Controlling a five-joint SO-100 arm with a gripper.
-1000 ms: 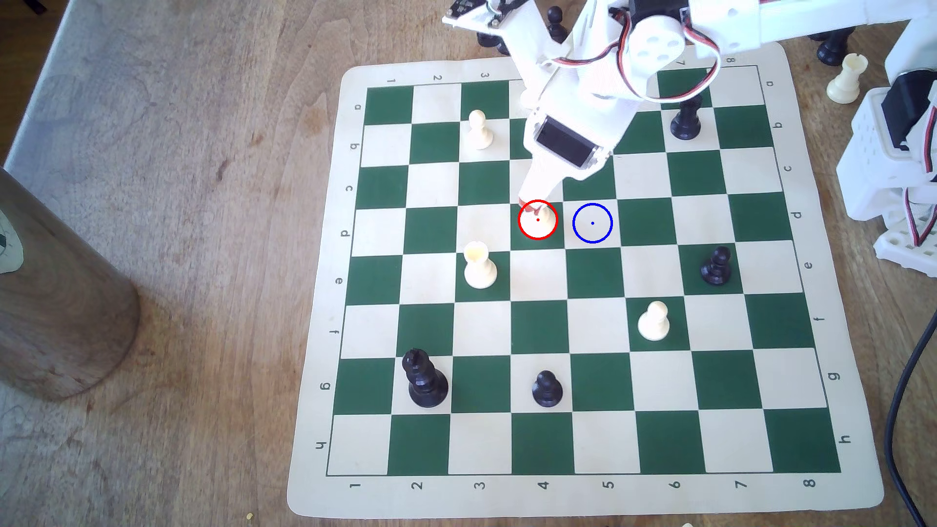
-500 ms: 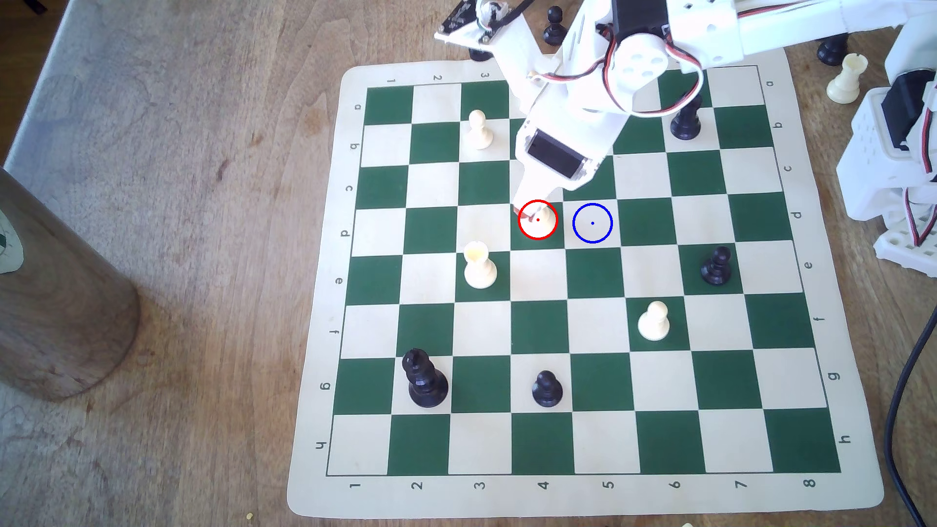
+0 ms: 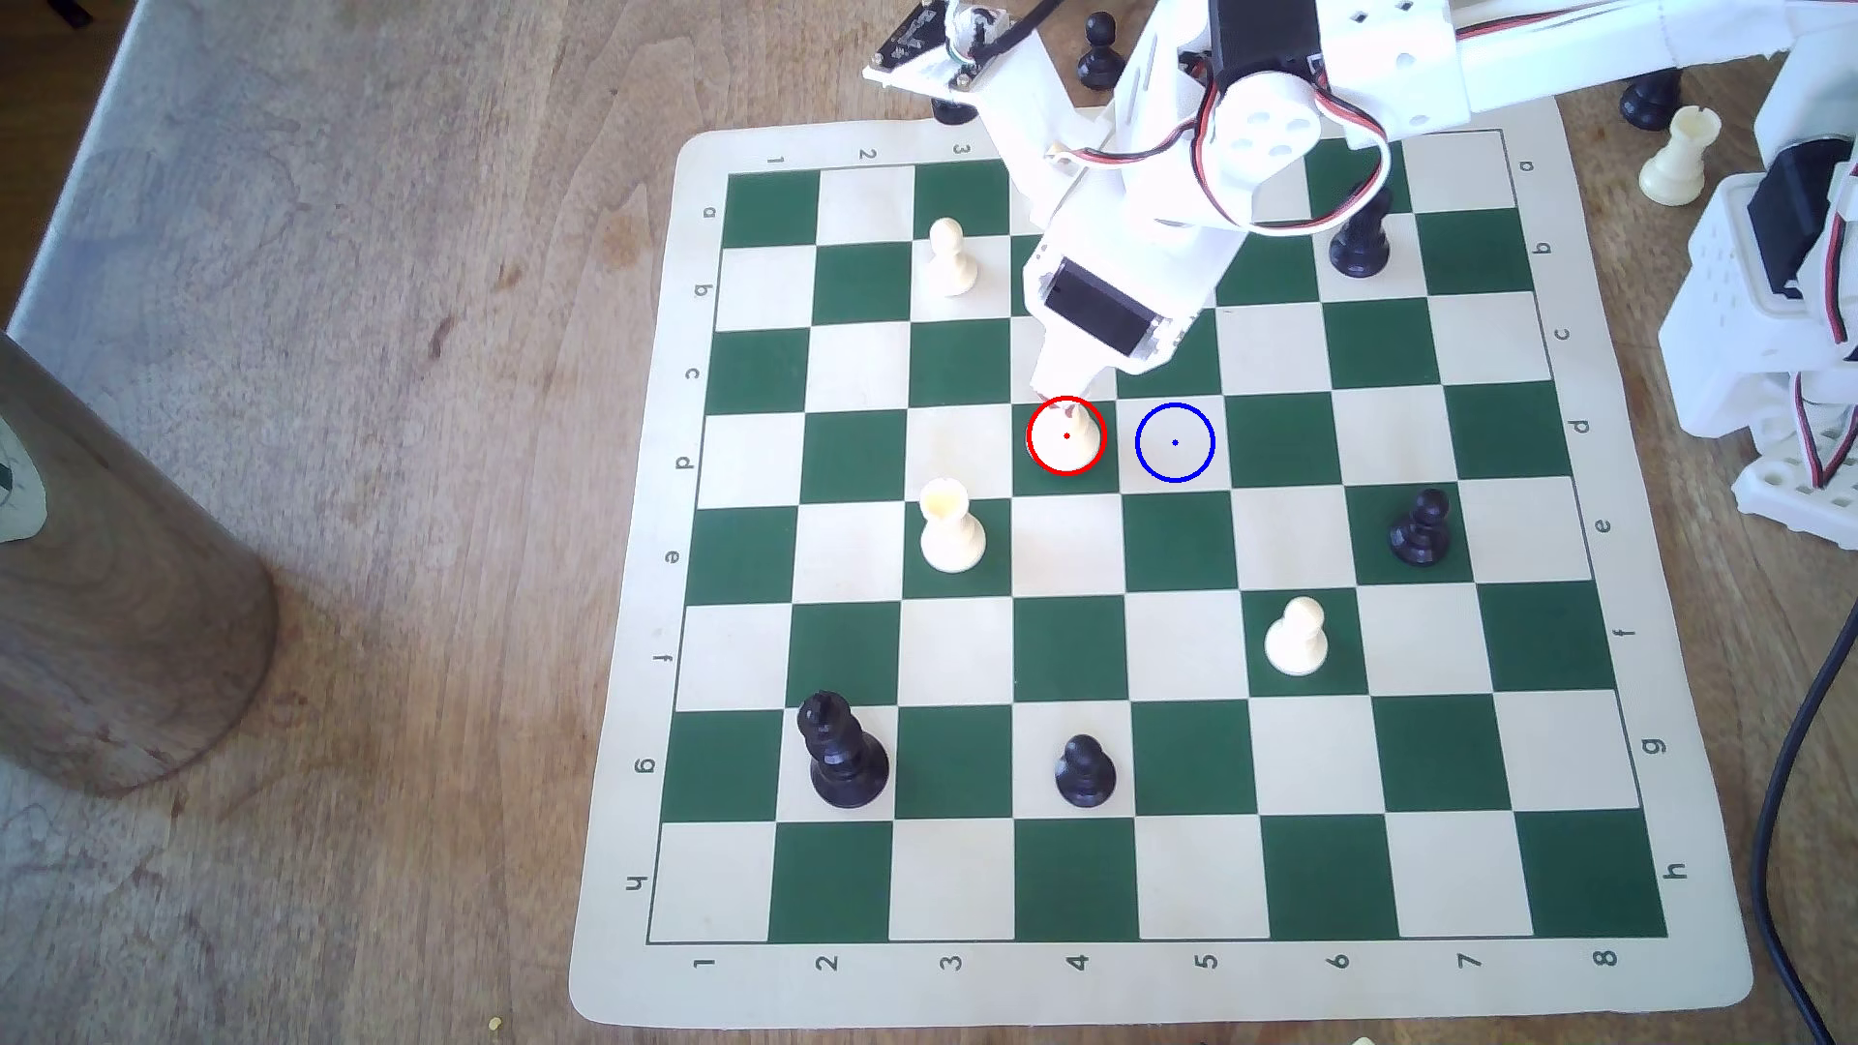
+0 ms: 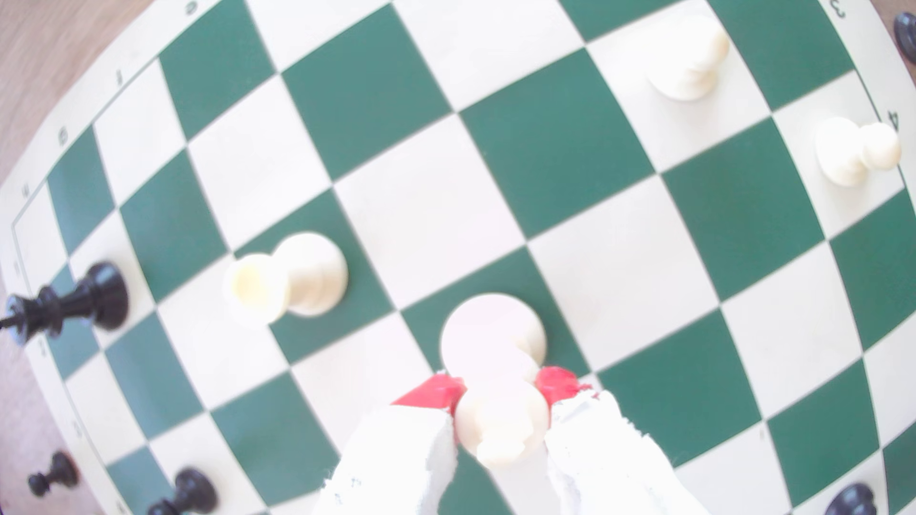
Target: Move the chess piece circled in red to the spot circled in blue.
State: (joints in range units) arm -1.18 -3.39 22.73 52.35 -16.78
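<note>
Gripper (image 4: 501,391) clamped on head of red-circled piece (image 4: 495,366). Straight lift advised, then short carry to blue-ringed square (image 3: 1174,442) adjoining piece's square; piece kept upright.

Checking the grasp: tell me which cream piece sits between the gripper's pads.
The tall cream piece with the pointed head, on the red-ringed green square. The gripper has a red pad each side of its head; the other cream pieces stand free.

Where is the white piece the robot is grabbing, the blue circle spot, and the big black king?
white piece (image 4: 500,421): wrist view, on its head.
blue circle spot (image 3: 1174,442): exterior view, centre dot.
black king (image 3: 843,756): exterior view, on its body.
</note>
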